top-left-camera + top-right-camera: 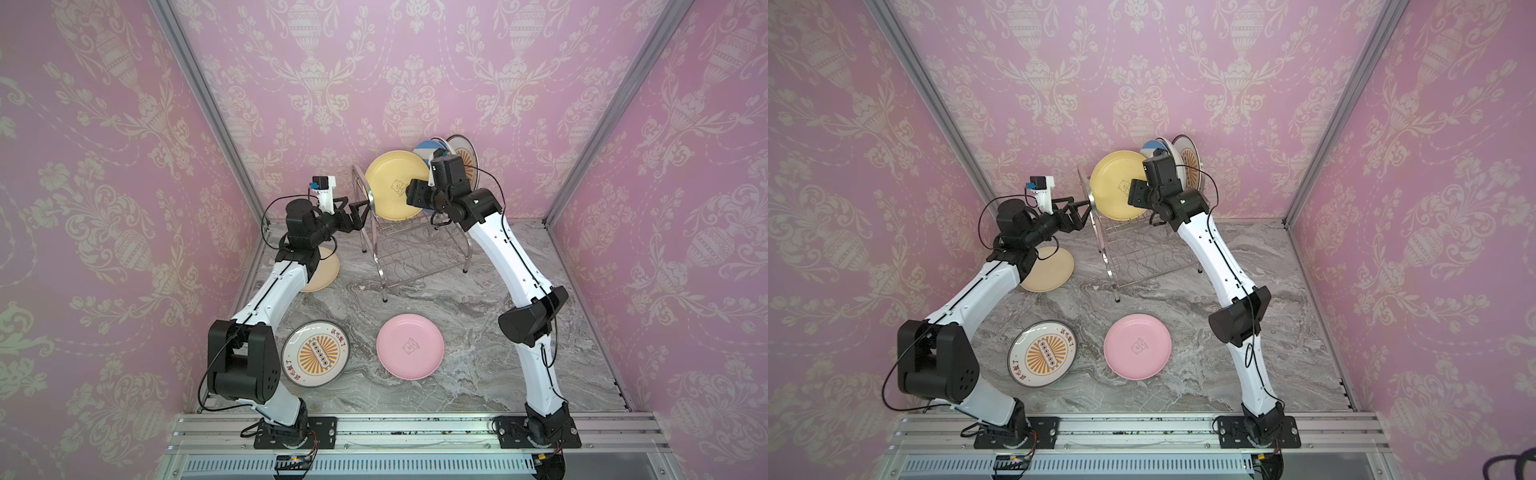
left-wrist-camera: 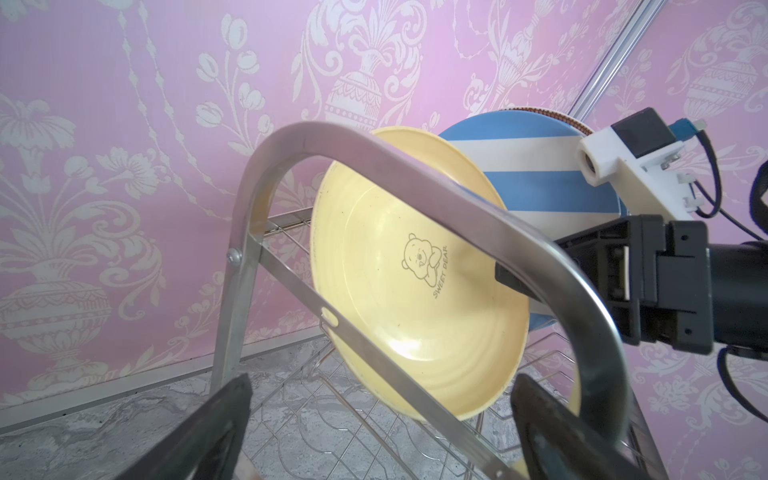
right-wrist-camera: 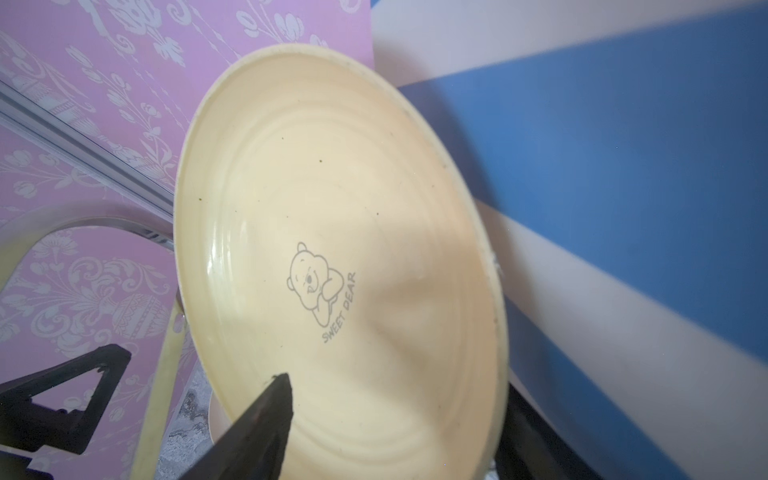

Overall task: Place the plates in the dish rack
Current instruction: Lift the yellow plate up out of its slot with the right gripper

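Note:
A yellow plate [image 1: 390, 187] [image 2: 415, 291] [image 3: 332, 208] with a bear drawing stands on edge in the top tier of the dish rack [image 1: 415, 257] [image 2: 268, 170]. Behind it stand a blue-white striped plate [image 1: 428, 150] [image 3: 623, 166] and a sunburst plate [image 1: 467, 153]. My right gripper [image 3: 407, 415] is open and straddles the yellow plate's rim, one finger before its face and one behind. My left gripper [image 1: 360, 212] [image 2: 382, 436] is open at the rack's left side loop, whose bar passes between its fingers. On the table lie a cream plate [image 1: 322, 274], a second sunburst plate [image 1: 316, 353] and a pink plate [image 1: 410, 345].
The rack's lower wire shelf [image 1: 1142, 253] holds nothing that shows. Pink papered walls close in the back and both sides. My left arm hangs over part of the cream plate. An aluminium rail [image 1: 415, 428] runs along the front edge.

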Robot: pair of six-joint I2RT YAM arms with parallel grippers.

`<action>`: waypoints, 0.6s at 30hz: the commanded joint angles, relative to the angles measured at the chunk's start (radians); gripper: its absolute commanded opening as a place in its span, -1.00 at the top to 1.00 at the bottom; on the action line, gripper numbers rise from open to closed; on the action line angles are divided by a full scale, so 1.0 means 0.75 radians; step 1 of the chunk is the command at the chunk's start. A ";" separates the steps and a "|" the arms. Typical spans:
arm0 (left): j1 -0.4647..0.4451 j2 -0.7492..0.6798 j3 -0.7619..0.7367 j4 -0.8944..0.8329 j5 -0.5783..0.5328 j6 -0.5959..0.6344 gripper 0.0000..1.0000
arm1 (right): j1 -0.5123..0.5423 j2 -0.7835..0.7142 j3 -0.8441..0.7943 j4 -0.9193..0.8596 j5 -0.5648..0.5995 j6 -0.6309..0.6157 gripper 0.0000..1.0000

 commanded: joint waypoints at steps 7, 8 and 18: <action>-0.021 0.026 0.043 0.032 0.095 -0.012 -0.99 | 0.032 -0.166 -0.201 0.244 -0.189 0.034 -0.07; -0.021 0.025 0.044 0.025 0.094 -0.009 -0.99 | 0.034 -0.167 -0.212 0.252 -0.194 0.037 -0.03; -0.020 -0.004 0.026 -0.020 0.070 0.028 -0.99 | 0.052 -0.182 -0.215 0.258 -0.155 0.014 0.39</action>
